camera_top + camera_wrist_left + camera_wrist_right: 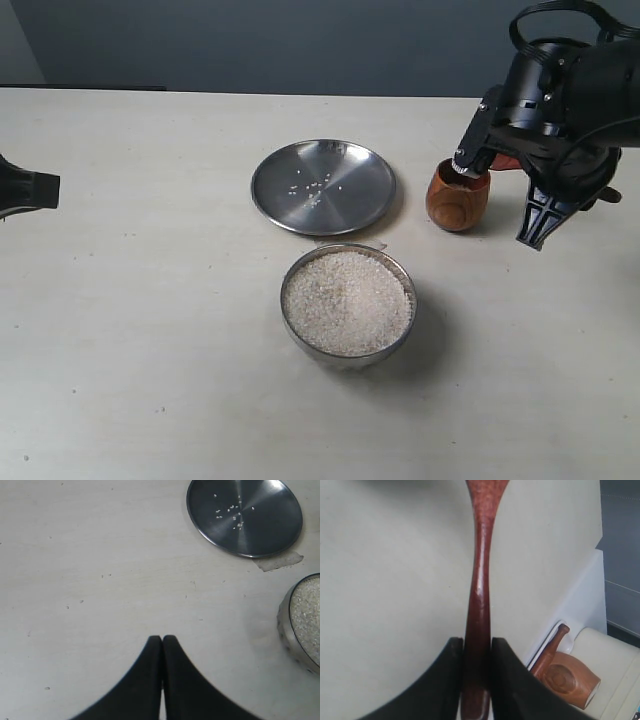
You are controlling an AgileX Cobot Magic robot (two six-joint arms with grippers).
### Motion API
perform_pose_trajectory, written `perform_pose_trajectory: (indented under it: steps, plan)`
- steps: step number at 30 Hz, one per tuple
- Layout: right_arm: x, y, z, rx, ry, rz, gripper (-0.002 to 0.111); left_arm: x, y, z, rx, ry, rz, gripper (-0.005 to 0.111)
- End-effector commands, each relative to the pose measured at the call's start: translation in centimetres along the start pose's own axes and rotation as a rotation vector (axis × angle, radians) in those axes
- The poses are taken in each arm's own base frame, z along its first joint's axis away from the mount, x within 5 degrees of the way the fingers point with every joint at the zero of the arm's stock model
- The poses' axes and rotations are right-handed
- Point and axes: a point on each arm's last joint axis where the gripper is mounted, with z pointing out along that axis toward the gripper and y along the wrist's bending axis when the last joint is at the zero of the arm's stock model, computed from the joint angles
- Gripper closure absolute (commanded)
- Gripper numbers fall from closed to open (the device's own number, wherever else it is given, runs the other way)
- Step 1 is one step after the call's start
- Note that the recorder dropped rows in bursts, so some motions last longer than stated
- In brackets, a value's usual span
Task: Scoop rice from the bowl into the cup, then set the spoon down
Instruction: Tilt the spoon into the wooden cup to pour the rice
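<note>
The steel bowl [348, 302] sits at the table's middle, filled with white rice [346, 300]; its edge also shows in the left wrist view as the bowl [286, 630] holding rice [309, 614]. To its right and behind stands the wooden cup [456, 200]. My right gripper [472, 160] hangs to the right of the cup. In the right wrist view the right gripper [477, 645] is shut on the slim handle of the spoon [480, 575], whose round end runs out of view. Only a reddish bit of the spoon [505, 161] shows in the exterior view. My left gripper [162, 639] is shut and empty at the far left, also seen as the left gripper [30, 188].
A flat steel plate [322, 186] with a few stray grains lies behind the bowl, also seen as the plate [245, 515]. A strip of tape [280, 561] sticks by its rim. Beyond the table's edge, a light wooden object [567, 677] rests on something white.
</note>
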Motion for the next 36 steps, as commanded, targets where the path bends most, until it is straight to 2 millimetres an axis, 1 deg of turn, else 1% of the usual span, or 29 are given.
perform_pose_trajectory:
  steps: [1,17,22,30,36]
  plan:
    - [0.0,-0.2,-0.1,0.018,0.002,-0.008,0.109,-0.2,-0.1,0.0,0.003,-0.011,0.000,0.106]
    - [-0.2,-0.8,-0.5,0.028,0.007,0.001,0.109,-0.2,-0.1,0.0,0.003,-0.011,0.000,0.106]
    - [-0.2,-0.5,-0.6,0.005,0.007,-0.041,0.109,-0.2,-0.1,0.0,0.003,-0.011,0.000,0.106]
    - [-1.2,0.4,-1.9,0.059,-0.036,-0.111,0.109,-0.2,-0.1,0.0,0.003,-0.011,0.000,0.106]
    - [-0.9,0.4,-1.9,0.062,-0.005,-0.111,0.109,-0.2,-0.1,0.0,0.003,-0.011,0.000,0.106]
